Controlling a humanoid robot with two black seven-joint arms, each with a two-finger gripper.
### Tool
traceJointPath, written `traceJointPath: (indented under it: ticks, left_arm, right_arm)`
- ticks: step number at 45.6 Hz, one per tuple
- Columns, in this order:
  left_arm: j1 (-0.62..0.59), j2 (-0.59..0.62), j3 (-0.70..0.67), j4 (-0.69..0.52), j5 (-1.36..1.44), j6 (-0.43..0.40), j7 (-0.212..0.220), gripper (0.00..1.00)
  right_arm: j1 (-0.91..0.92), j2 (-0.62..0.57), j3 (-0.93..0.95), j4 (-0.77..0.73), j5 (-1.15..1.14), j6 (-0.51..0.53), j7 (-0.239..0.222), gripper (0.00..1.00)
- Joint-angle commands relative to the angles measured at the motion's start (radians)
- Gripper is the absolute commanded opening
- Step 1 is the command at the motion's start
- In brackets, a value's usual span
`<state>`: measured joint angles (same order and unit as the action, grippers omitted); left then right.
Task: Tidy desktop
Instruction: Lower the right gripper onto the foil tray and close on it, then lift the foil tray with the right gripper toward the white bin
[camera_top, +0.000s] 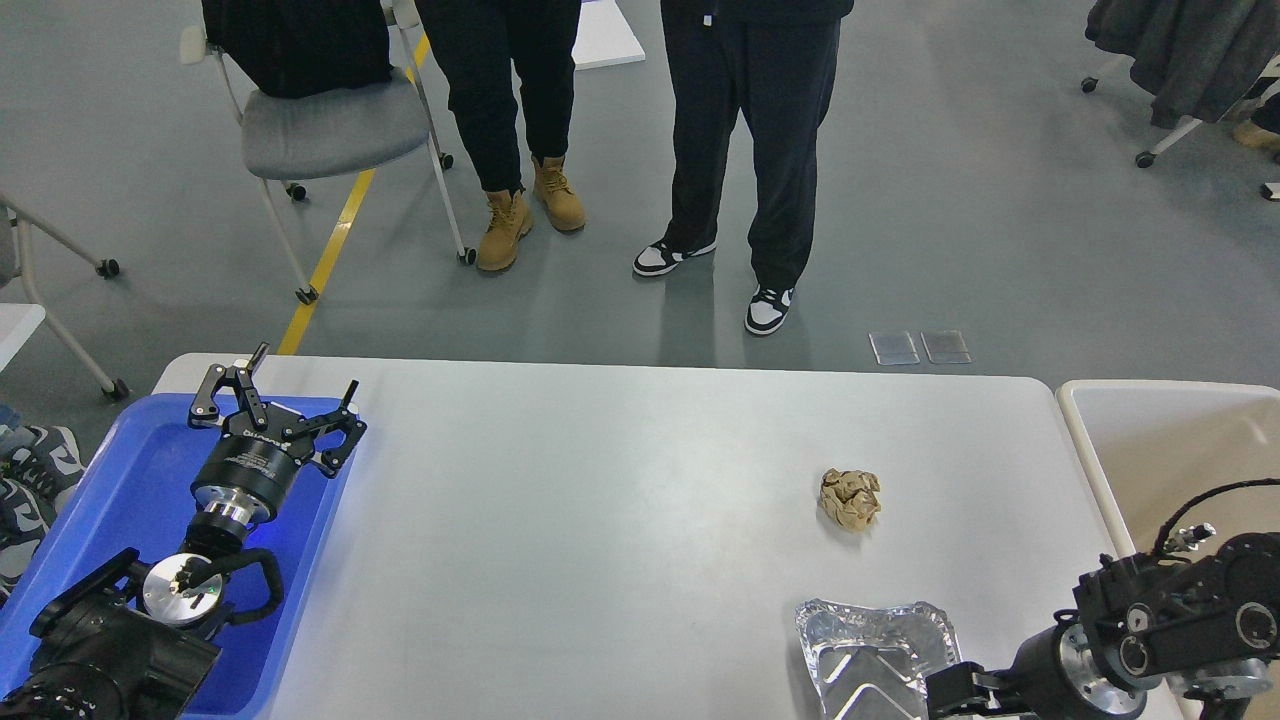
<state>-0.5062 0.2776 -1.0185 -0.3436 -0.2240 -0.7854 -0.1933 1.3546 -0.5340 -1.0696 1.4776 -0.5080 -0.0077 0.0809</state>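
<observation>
The large light-grey rectangular desktop fills the near half of your view. Your left gripper hangs over the far edge of the blue plastic tray on the desktop's left side, jaws spread wide, holding nothing. A crumpled ball of brown paper sits right of centre, well apart from both arms. A crinkled silver foil container lies at the near edge, right side. Your right gripper is just beside that container, touching or nearly so; it's cut off at the frame's bottom, so you can't tell the jaw state. A white-rimmed beige bin stands at the desktop's right end.
</observation>
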Motion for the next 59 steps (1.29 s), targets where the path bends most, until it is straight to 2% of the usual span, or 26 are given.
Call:
traceJointPath:
  ticks: [1, 9, 13, 15, 18, 20, 21, 23, 24, 48, 59]
  left_arm:
    - [0.0, 0.0, 0.0, 0.0, 0.0, 0.0, 0.0, 1.0]
    - [0.0, 0.0, 0.0, 0.0, 0.0, 0.0, 0.0, 1.0]
    - [0.0, 0.0, 0.0, 0.0, 0.0, 0.0, 0.0, 1.0]
    - [0.0, 0.0, 0.0, 0.0, 0.0, 0.0, 0.0, 1.0]
    - [0.0, 0.0, 0.0, 0.0, 0.0, 0.0, 0.0, 1.0]
    - [0.0, 0.0, 0.0, 0.0, 0.0, 0.0, 0.0, 1.0]
    - [0.0, 0.0, 0.0, 0.0, 0.0, 0.0, 0.0, 1.0]
    - [0.0, 0.0, 0.0, 0.0, 0.0, 0.0, 0.0, 1.0]
    - [0.0, 0.0, 0.0, 0.0, 0.0, 0.0, 0.0, 1.0]
    - [0.0, 0.0, 0.0, 0.0, 0.0, 0.0, 0.0, 1.0]
    - [0.0, 0.0, 0.0, 0.0, 0.002, 0.0, 0.002, 1.0]
  right_arm:
    - [-0.06, 0.028, 0.002, -0.039, -0.007, -0.054, 0.02, 1.0]
    - [-0.084, 0.046, 0.002, -0.071, -0.009, -0.081, 0.057, 0.97]
    - [-0.097, 0.049, 0.0, -0.092, -0.007, -0.089, 0.091, 0.87]
    - [-0.103, 0.049, -0.001, -0.1, -0.009, -0.089, 0.115, 0.75]
    - [-0.104, 0.049, -0.007, -0.102, -0.012, -0.089, 0.149, 0.47]
    - [-0.104, 0.049, -0.01, -0.102, -0.02, -0.089, 0.152, 0.35]
    - [-0.104, 0.048, -0.012, -0.102, -0.024, -0.09, 0.152, 0.25]
    - [-0.107, 0.048, -0.013, -0.102, -0.029, -0.09, 0.154, 0.15]
    - [-0.109, 0.048, -0.015, -0.103, -0.027, -0.092, 0.152, 0.01]
    - [-0.117, 0.02, -0.052, -0.091, -0.014, -0.118, 0.146, 0.0]
    - [-0.037, -0.07, -0.056, -0.001, -0.029, -0.08, 0.154, 0.0]
